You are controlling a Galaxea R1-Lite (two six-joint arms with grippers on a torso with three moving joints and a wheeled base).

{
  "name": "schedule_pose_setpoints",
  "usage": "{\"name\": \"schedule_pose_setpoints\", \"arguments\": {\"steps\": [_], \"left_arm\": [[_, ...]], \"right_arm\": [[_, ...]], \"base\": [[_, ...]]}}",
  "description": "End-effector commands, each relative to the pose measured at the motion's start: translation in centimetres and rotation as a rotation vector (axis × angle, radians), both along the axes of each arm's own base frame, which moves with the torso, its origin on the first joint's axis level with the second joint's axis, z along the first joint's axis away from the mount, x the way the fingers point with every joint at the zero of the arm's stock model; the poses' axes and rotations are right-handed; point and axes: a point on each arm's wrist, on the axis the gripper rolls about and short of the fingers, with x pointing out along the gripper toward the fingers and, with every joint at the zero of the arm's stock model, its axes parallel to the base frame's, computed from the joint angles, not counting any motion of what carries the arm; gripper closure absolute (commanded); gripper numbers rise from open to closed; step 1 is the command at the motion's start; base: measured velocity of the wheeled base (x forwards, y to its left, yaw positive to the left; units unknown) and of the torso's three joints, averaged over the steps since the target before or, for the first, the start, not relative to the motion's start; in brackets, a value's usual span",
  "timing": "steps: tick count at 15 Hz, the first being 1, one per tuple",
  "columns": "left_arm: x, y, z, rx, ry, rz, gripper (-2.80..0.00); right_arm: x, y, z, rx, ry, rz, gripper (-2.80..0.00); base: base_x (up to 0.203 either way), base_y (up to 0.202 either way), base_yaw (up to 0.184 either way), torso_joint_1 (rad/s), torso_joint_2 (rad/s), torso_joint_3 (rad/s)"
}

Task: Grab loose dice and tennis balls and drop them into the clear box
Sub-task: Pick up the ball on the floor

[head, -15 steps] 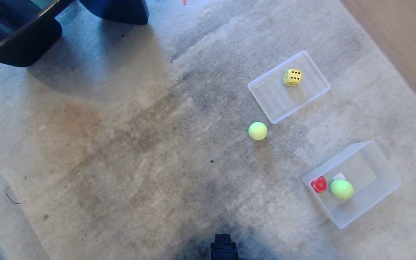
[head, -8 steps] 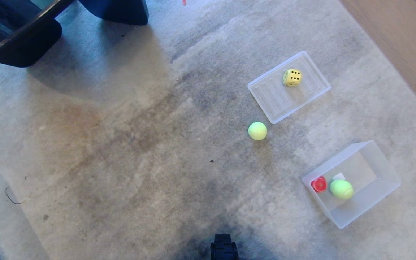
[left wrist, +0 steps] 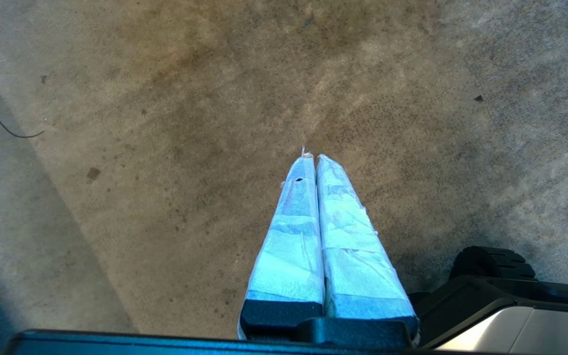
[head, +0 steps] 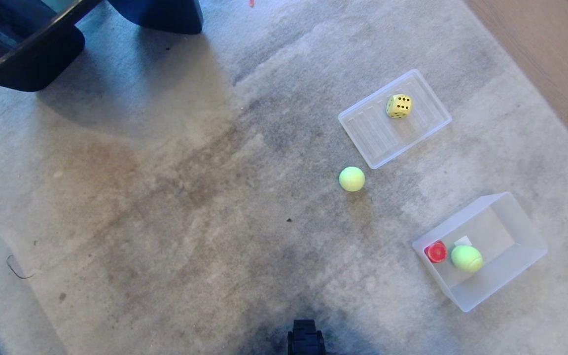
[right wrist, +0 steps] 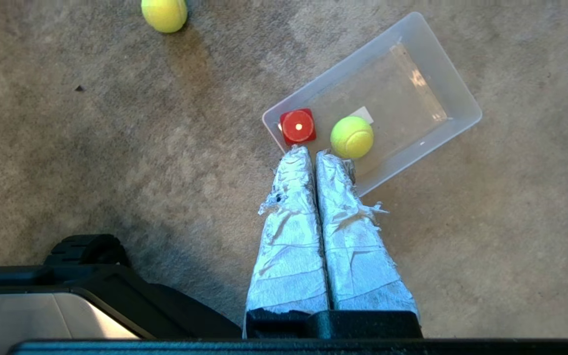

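The box [head: 508, 268] sits on the carpet [head: 165, 207] at the head view's lower right, holding a red die [head: 435, 251] against its near-left wall and a ball [head: 467, 258] just beside it, next to the white label [head: 463, 241]. A second ball [head: 352, 178] lies loose on the carpet, between the box and the ribbed lid [head: 377, 135] farther off, and the yellow die [head: 399, 106] rests on that lid. Only the head view shows the lid and yellow die; neither arm appears there. The right wrist view shows the right gripper [right wrist: 312, 155] above the box's near edge, its taped fingers pressed together and empty, with the red die's single pale pip facing up. The left wrist view shows the left gripper [left wrist: 312, 159] likewise closed and empty over bare carpet, the loose ball at the edge of view. A second ago a pale tip showed at the head view's lower right edge; it is gone now, while balls, dice, box and lid lie unmoved.
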Motion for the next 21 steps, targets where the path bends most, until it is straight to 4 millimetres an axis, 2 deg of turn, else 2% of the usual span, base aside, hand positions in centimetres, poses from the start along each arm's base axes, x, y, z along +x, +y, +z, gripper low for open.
{"name": "schedule_pose_setpoints", "arguments": {"steps": [1,13,16,21], "left_arm": [[0.0,0.0,0.0,-0.001,0.0,0.001,0.0],[0.0,0.01,0.0,-0.01,0.0,0.006,0.0],[0.0,0.01,0.0,-0.011,0.0,0.007,0.0],[0.0,0.01,0.01,-0.015,-0.002,0.007,0.0]], "right_arm": [[0.17,0.0,-0.57,0.002,0.018,-0.001,0.0],[0.17,0.0,-0.63,-0.013,0.029,0.002,0.0],[0.15,0.0,-0.67,-0.013,0.038,0.002,0.0],[0.16,0.0,-0.65,-0.011,0.029,-0.001,0.0]], "base": [[0.0,0.0,0.0,0.0,0.0,0.0],[0.0,0.0,0.0,0.0,0.0,0.0],[0.0,0.0,0.0,0.036,-0.24,-0.189],[0.002,-0.009,0.158,0.073,-0.21,-0.154]]}}
